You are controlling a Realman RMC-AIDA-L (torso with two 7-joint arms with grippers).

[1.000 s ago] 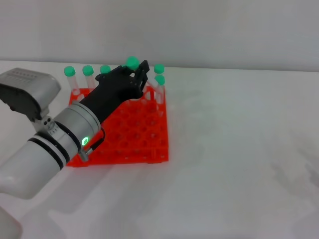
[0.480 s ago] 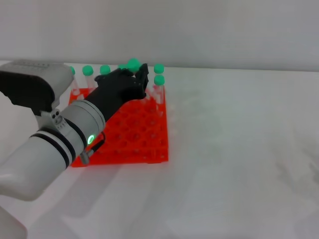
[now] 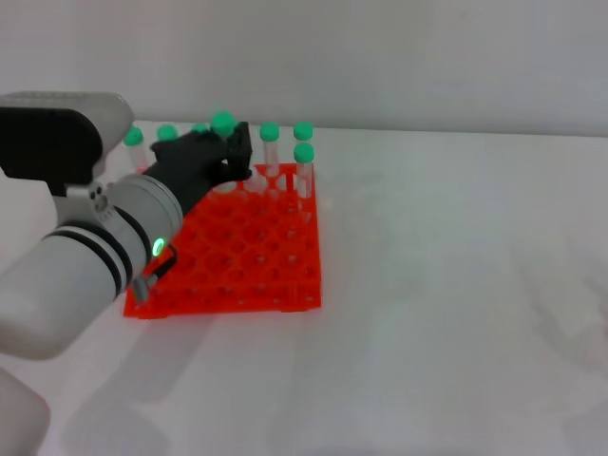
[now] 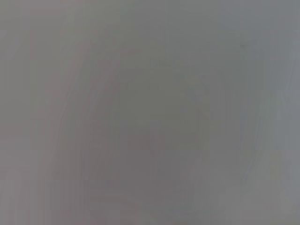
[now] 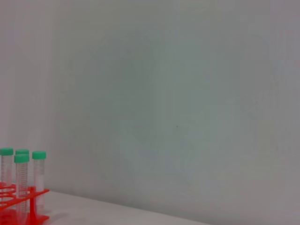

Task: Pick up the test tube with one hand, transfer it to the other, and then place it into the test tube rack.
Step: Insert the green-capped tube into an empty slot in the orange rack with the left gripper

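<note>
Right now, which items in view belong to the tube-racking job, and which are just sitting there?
In the job:
- small clear green-capped test tube at the left claw
- bright orange-red plastic test tube rack

Just there:
- other green-capped tubes standing in the rack's far row
- white table

Right claw: not in view.

Even, soft light; faint shadows on the white worktop [image 3: 456,313]. The left wrist view is a featureless grey blur.
</note>
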